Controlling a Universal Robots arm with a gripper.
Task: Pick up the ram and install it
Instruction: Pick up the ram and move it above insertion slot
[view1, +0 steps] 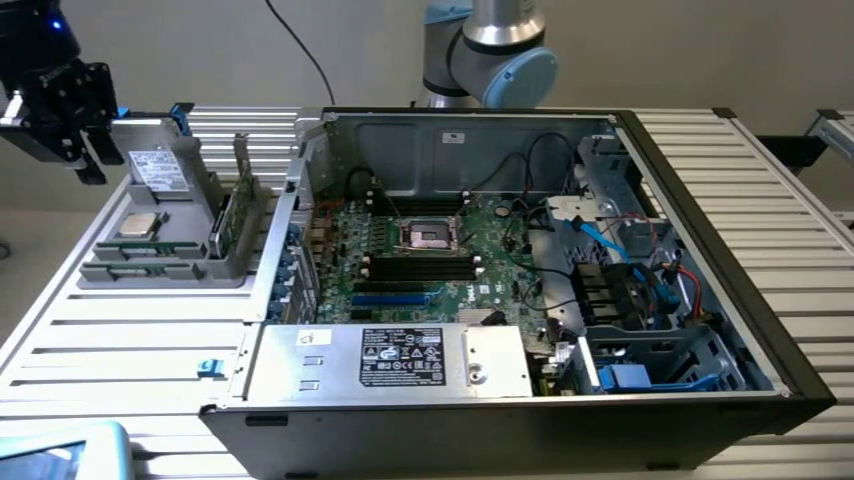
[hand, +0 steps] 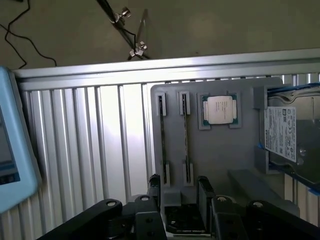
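wrist view puts my hand well above the grey holder. its two black fingers stand apart with nothing between them but the holder's end beneath, so it is released and grasping nothing. the ram sits in that holder as two thin sticks on edge in parallel slots. from above each reads as a dark, narrow line with grey brackets at both ends. just beside them the square silver processor lies in its own recess, and past it is the grey drive with its white label. a pale blue object rests on the slatted bench, well apart from the holder on the ram's side.

exterior view adds the wider layout. my hand hangs above the holder's far end at the exterior view's left, touching nothing. the open computer case lies on the exterior view's right of the holder. inside it the black memory slots sit on the motherboard next to the processor socket, and loose cables arch close by. a green card stands on edge in the holder, on the side nearest the case.
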